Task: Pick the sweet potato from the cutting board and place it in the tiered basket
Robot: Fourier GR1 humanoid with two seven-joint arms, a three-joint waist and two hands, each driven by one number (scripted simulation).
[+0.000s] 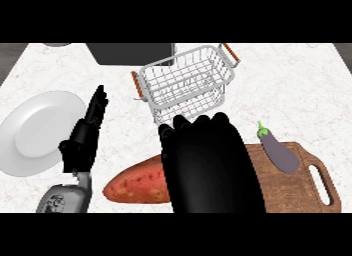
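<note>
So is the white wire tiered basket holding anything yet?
Empty. Only the counter shows through the white wire tiered basket, and the orange sweet potato lies left of the brown wooden cutting board.

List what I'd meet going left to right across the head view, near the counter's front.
White plate → left hand, open and resting → sweet potato → right hand above the board → eggplant on the cutting board. The wire basket sits farther back.

basket (186,82): thin white wire
cutting board (297,185): grainy brown wood
plate (35,132): smooth white, kinda glossy
counter (297,90): pale marble look
</note>
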